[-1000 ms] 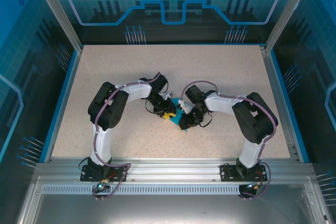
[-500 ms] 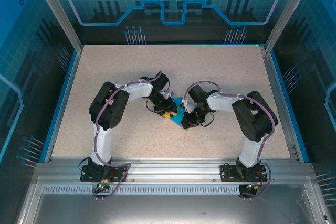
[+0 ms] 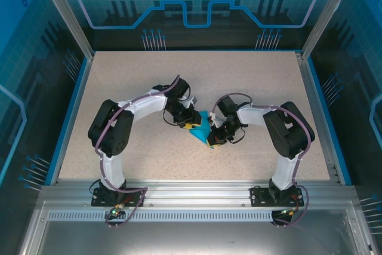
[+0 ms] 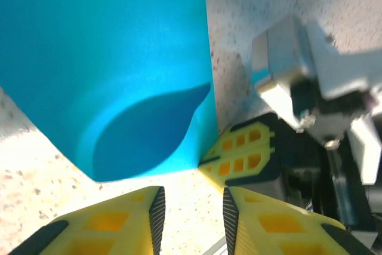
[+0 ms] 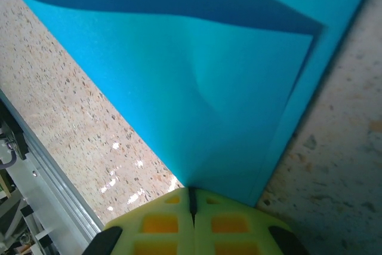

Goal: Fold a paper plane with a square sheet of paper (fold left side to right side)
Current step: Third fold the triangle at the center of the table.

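The cyan-blue sheet of paper (image 3: 200,126) lies between the two grippers at mid-table, partly doubled over and bulging. In the left wrist view the sheet of paper (image 4: 119,58) curves up off the table, casting a shadow under its lower edge. My right gripper (image 5: 192,206) is shut on the sheet's near corner; its yellow fingers (image 4: 239,154) pinch that corner in the left wrist view too. My left gripper (image 4: 191,219) stands open just short of the sheet's edge, with bare table between its fingers. From above, the left gripper (image 3: 190,124) is at the sheet's left side and the right gripper (image 3: 211,140) at its lower right.
The speckled beige table (image 3: 256,88) is bounded by a blue rim and an aluminium rail (image 3: 191,192) at the near edge. Both arms bend inward and their wrists stand close together around the paper.
The left arm's elbow has swung out to the left and its gripper has shifted slightly up along the paper. More of the cyan sheet shows now. The right gripper has barely moved.
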Motion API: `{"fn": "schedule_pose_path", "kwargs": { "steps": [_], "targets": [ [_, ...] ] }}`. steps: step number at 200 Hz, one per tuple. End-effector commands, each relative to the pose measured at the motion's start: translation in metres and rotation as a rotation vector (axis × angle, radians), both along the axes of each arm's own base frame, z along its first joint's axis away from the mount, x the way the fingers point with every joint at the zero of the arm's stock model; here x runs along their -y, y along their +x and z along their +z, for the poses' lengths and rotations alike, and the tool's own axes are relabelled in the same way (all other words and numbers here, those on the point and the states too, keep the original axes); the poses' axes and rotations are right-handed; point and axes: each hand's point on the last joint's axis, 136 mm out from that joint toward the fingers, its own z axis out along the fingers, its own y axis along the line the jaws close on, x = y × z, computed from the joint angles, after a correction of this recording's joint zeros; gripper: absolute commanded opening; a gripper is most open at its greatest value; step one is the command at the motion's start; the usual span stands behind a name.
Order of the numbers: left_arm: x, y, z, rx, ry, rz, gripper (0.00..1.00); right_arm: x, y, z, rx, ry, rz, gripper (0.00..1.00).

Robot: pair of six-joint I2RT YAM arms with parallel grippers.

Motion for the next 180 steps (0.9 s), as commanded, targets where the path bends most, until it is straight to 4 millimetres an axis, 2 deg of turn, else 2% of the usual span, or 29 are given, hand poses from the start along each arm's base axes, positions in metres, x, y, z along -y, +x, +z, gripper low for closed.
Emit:
{"fn": "schedule_pose_path", "kwargs": {
  "steps": [1, 41, 68, 132, 180],
  "targets": [
    [0.0, -0.016, -0.003, -0.001, 0.008, -0.014, 0.33, 0.031, -0.028, -0.038, -0.116, -0.183, -0.012, 0.01],
    [0.014, -0.028, -0.006, -0.014, -0.028, -0.045, 0.3, 0.031, -0.028, -0.039, -0.12, -0.191, -0.017, 0.0],
    [0.028, -0.035, -0.018, -0.04, -0.036, -0.071, 0.28, 0.031, -0.027, -0.039, -0.122, -0.192, -0.019, 0.0],
    [0.032, -0.032, -0.036, -0.061, -0.015, -0.077, 0.26, 0.032, -0.027, -0.039, -0.12, -0.197, -0.018, 0.0],
    [0.034, -0.026, -0.04, -0.047, -0.012, -0.082, 0.27, 0.032, -0.027, -0.04, -0.126, -0.201, -0.018, 0.0]
  ]
}}
